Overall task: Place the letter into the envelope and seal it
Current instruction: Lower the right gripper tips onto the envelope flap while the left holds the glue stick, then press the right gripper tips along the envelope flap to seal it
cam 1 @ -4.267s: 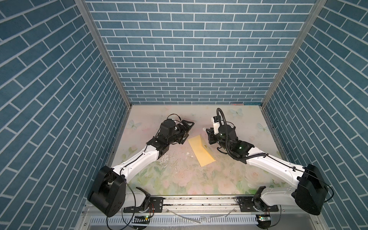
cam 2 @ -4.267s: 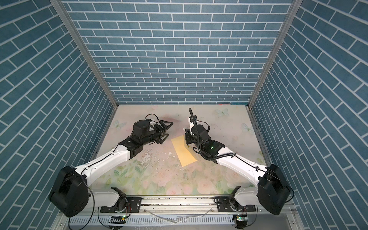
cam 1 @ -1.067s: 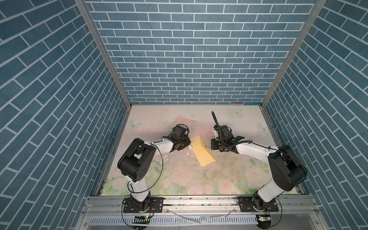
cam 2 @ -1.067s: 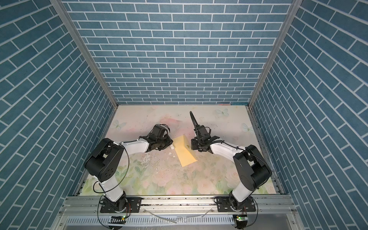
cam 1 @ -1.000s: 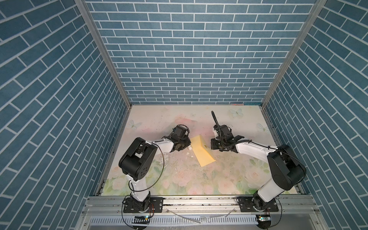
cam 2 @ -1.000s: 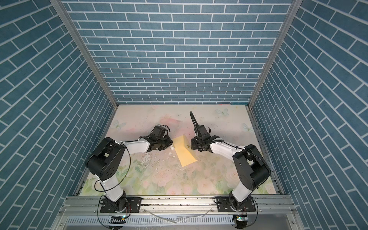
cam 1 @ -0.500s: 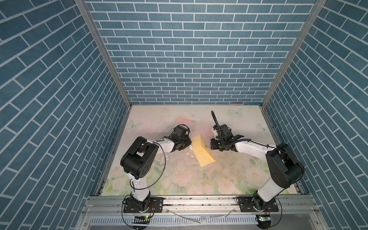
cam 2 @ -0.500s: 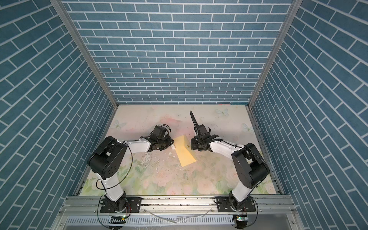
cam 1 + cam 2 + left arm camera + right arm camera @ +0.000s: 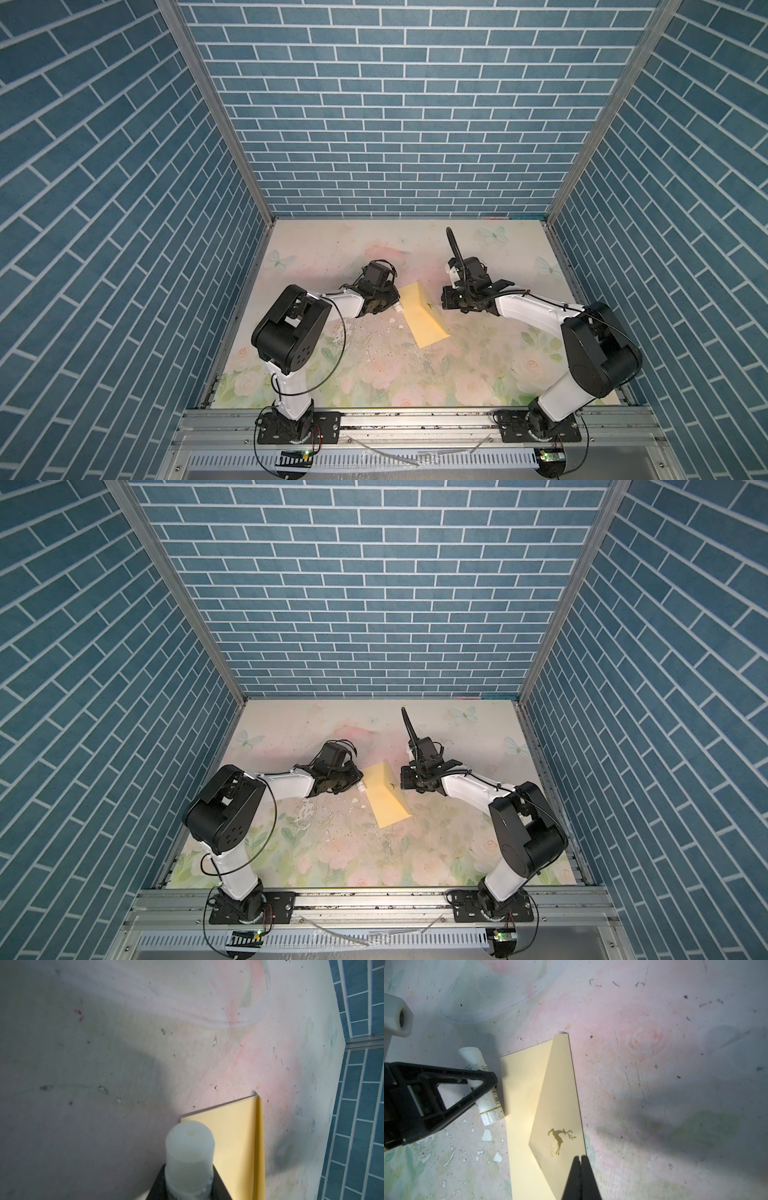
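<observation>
My left gripper (image 9: 188, 1188) clamped the glue stick (image 9: 489, 1095) at the envelope (image 9: 521, 1088)'s nine o'clock. My right gripper (image 9: 580, 1167) sat closed, empty. Sealing, I judged: the flap (image 9: 558, 1095) needed glue next.

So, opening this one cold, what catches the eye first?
A long yellow-tan paper envelope lies mid-way across the floral-printed table, its triangular flap bearing a gold deer mark. The left gripper is clamped on a white cylindrical glue stick right beside the envelope's long edge. The right gripper is shut, with its tips at the flap's edge by the deer.
</observation>
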Tool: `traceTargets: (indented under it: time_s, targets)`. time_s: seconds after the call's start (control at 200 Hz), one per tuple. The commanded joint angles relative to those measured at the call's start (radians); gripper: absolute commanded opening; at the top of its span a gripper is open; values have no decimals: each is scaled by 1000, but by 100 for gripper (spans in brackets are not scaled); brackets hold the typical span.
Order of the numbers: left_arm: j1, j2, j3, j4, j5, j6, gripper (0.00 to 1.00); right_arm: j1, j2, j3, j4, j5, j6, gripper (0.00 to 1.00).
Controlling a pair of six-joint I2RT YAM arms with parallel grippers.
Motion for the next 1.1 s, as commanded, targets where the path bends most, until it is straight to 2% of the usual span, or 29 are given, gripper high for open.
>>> traceTargets:
  time_s: [0.0,0.24,0.425,0.59,1.095]
  targets:
    - [-2,3,-28,-46,-42,36,0,-4,-18,33,-12,-24,5,0]
    - [-2,27,-18,-36,-32,34,0,-2,36,50,-5,-91,25,0]
    - [-1,46,-12,-30,-23,30,0,19,133,141,-4,-169,40,0]
    - [-1,38,-19,-13,-21,31,0,46,208,192,-19,-171,46,0]
    - [-20,-33,-2,73,18,28,0,76,300,198,-69,-138,58,0]
